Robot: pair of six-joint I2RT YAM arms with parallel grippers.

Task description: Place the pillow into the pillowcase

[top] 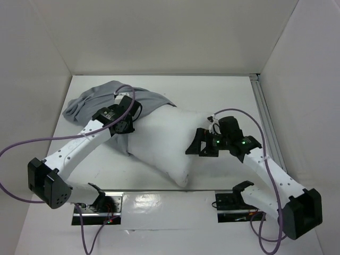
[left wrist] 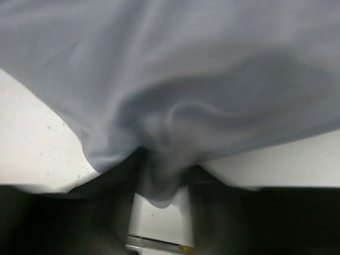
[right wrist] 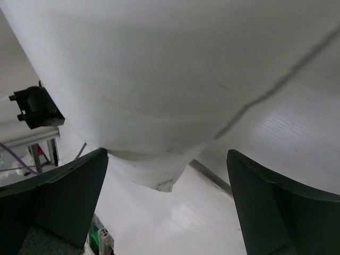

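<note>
The white desk (top: pixel 223 95) carries the pillow (top: pixel 164 143), lying diagonally at centre. Its far-left end meets the crumpled pillowcase (top: pixel 93 101); whether that end is inside cannot be told. The left arm (top: pixel 79 146) stretches forward, its end effector (top: pixel 126 114) pinching a pillowcase fold, fingers mostly in plain view. The right arm (top: pixel 271 175) bends inward, its end effector (top: pixel 197 144) wide open at the pillow's right corner.

No readable text, label or number anywhere.
</note>
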